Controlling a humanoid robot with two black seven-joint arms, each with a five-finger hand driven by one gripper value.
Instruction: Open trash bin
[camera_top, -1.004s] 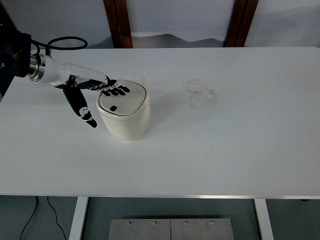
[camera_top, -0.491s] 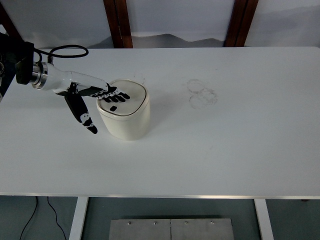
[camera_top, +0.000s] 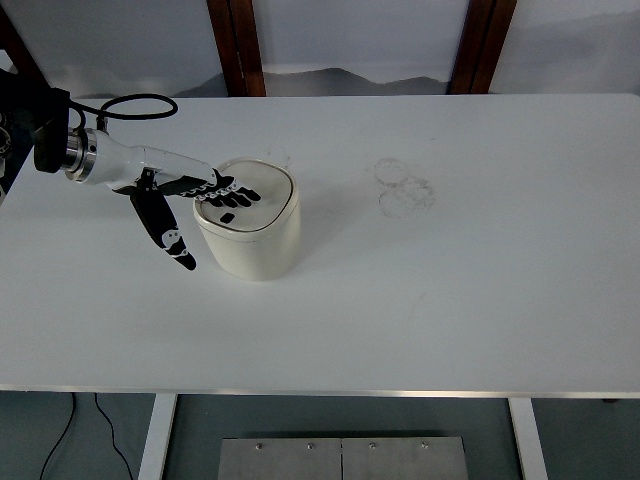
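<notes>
A small cream trash bin (camera_top: 255, 235) stands on the white table (camera_top: 450, 300), left of the middle. Its flat lid (camera_top: 252, 200) is down and has a small black mark. My left hand (camera_top: 205, 200) reaches in from the left edge. Its four fingers (camera_top: 232, 193) lie stretched out flat on the left part of the lid. Its thumb (camera_top: 168, 232) points down beside the bin's left wall. The hand grasps nothing. My right arm is out of view.
Faint ring marks (camera_top: 403, 187) show on the table right of the bin. A black cable (camera_top: 135, 100) loops behind my left forearm. Two dark wooden posts (camera_top: 235, 45) stand beyond the far edge.
My left hand has slid a little down and toward me across the lid, fingers now nearer the black mark. The lid stays down and the bin has not moved.
</notes>
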